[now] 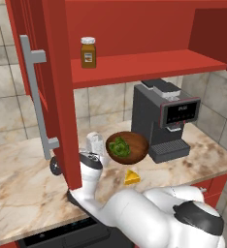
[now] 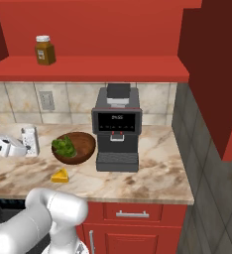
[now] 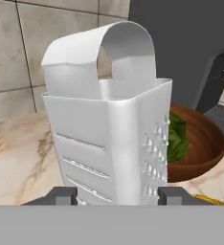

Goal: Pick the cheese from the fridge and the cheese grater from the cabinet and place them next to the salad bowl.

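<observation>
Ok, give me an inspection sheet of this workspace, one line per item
Surface: marble counter.
Job's things: grater upright beside the salad bowl; cheese in front of the bowl; cabinet open.
Clutter: brown jar on the cabinet shelf; coffee machine right of the bowl.
Grippers: gripper open, fingers either side of the grater.
Cables: nothing seen.
Surroundings: tiled wall, wall outlet.

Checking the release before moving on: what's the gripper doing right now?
Gripper: jaws either side of the upright cheese grater; gripped or released cannot be told.
</observation>
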